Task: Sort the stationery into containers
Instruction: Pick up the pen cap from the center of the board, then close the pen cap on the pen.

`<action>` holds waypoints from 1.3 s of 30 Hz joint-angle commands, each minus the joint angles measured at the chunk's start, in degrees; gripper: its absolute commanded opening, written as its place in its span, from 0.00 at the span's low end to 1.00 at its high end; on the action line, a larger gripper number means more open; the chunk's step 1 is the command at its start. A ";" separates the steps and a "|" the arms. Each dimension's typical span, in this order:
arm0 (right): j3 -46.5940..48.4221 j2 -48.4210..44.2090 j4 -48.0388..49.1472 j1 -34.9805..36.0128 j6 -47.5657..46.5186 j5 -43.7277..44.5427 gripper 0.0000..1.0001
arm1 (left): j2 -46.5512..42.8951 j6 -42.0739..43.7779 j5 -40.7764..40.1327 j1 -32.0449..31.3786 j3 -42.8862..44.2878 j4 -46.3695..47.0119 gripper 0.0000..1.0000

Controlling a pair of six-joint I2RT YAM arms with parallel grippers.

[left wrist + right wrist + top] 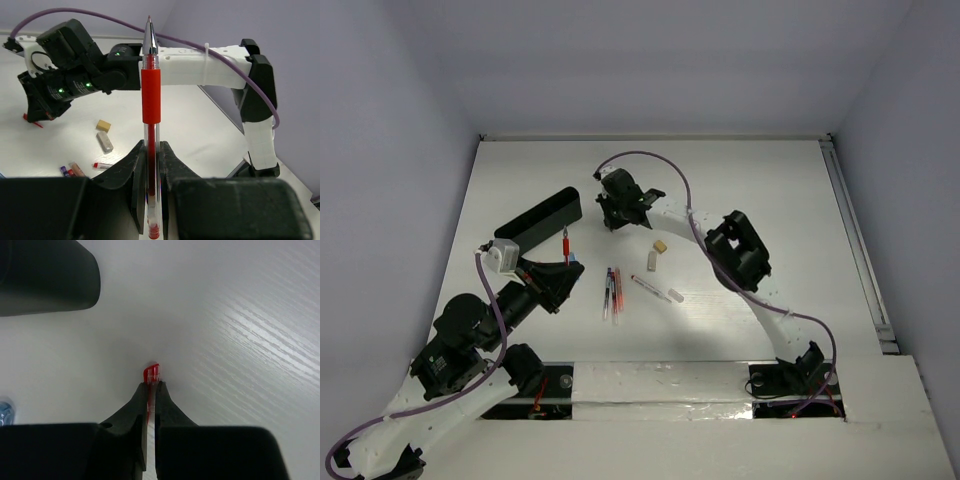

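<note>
My left gripper (151,156) is shut on a red pen (151,100), which stands upright out of the jaws with its silver tip on top. From above, this left gripper (565,265) and the red pen (566,243) sit just in front of the long black container (538,222). My right gripper (151,388) is shut on a small red clear cap (151,372), down at the tabletop. It hangs at the back centre as the right gripper (611,222), to the right of the container's far end. Loose pens (612,290) lie mid-table.
A beige eraser block (660,245) and a white one (652,261) lie right of the pens, with a white pen (650,288) and a small pale piece (675,295) nearer. The container's dark end (45,275) fills the right wrist view's upper left corner. A rail (855,240) runs along the table's right edge.
</note>
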 commanded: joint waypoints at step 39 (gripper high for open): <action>-73.50 -60.77 78.73 7.10 47.53 4.30 0.00 | 10.45 -14.12 15.20 0.11 -16.13 28.21 0.00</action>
